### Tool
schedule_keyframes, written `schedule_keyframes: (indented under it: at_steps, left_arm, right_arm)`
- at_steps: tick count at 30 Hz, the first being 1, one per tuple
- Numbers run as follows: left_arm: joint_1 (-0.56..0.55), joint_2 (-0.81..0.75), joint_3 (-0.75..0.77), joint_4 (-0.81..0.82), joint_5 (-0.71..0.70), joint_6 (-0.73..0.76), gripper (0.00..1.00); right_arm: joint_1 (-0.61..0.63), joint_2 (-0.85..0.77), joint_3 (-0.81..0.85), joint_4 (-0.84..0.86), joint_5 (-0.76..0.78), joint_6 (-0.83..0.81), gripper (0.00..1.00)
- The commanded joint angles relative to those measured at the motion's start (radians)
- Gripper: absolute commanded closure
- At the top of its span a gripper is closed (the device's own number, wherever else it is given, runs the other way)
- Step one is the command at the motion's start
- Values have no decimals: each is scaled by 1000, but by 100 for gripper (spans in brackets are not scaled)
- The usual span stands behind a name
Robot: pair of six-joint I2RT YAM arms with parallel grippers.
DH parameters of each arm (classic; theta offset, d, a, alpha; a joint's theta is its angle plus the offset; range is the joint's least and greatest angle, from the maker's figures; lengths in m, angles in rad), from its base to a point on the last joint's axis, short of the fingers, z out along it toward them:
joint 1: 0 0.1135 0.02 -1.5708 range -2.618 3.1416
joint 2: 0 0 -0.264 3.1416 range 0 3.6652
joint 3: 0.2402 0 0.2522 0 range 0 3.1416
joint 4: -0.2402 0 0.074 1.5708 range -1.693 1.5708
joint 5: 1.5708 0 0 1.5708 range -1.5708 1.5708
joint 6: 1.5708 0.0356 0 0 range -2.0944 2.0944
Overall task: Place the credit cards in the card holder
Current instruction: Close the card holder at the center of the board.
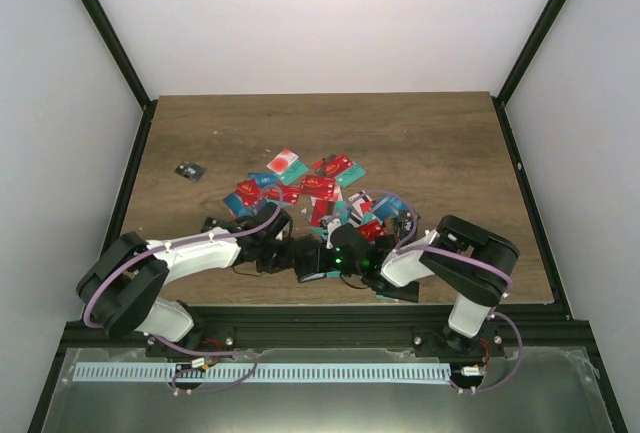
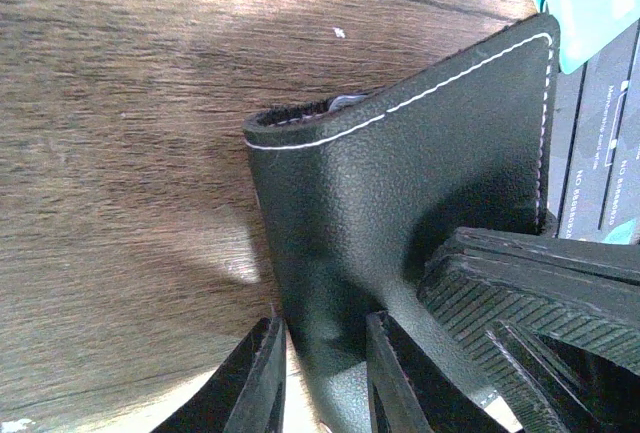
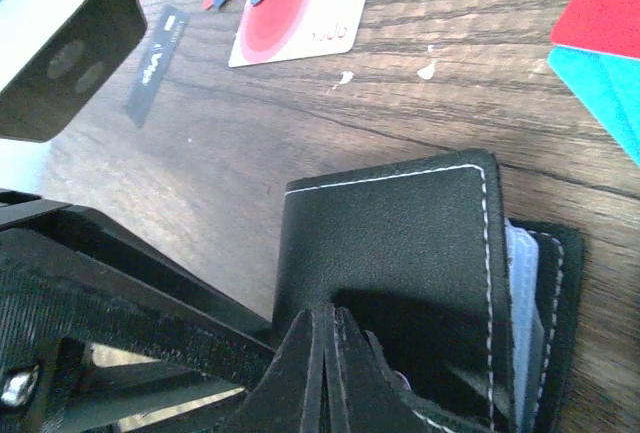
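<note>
The black card holder (image 1: 312, 265) lies near the table's front edge, between both grippers. In the left wrist view the card holder (image 2: 400, 173) shows white stitching, and its narrow end sits between my left gripper's (image 2: 325, 373) fingers, which close on it. My left gripper (image 1: 295, 253) comes in from the left. My right gripper (image 3: 330, 328) is shut, with its tips resting on the card holder's cover (image 3: 400, 243); clear inner pockets show at the holder's right edge. From above, my right gripper (image 1: 345, 258) comes in from the right. The credit cards (image 1: 320, 188) lie in a heap just beyond.
A small black item (image 1: 188, 171) lies alone at the left. A white-pink card (image 3: 300, 23), a red card (image 3: 600, 13) and a teal card (image 3: 610, 93) lie close behind the holder. The left arm's camera housing (image 3: 60, 53) is close beside my right gripper.
</note>
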Motion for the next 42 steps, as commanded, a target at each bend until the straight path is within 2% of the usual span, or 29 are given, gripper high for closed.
schedule_keyframes:
  at_steps: [1,7,15,24,34,38,42]
  left_arm:
    - [0,15,3,-31,-23,15,75]
    - [1,-9,-5,-48,-33,27,76]
    - [0,-37,-26,-47,-37,72,78]
    - [-3,-47,-28,-42,-33,85,78]
    - [-2,-56,-24,-37,-41,81,78]
    - [-3,-62,-16,-45,-53,74,78]
    - [-3,-73,-2,-62,-73,68,77]
  right_arm:
    - [-31,141,-167,-175,-203,15,99]
    - [-113,184,-206,-93,-331,7,99]
    - [-211,251,-143,-180,-492,-35,99]
    - [-266,234,-16,-386,-586,-69,72]
    - [-287,187,110,-590,-637,-128,71]
    - [-287,97,166,-664,-702,-165,70]
    - [-286,3,240,-731,-766,-189,64]
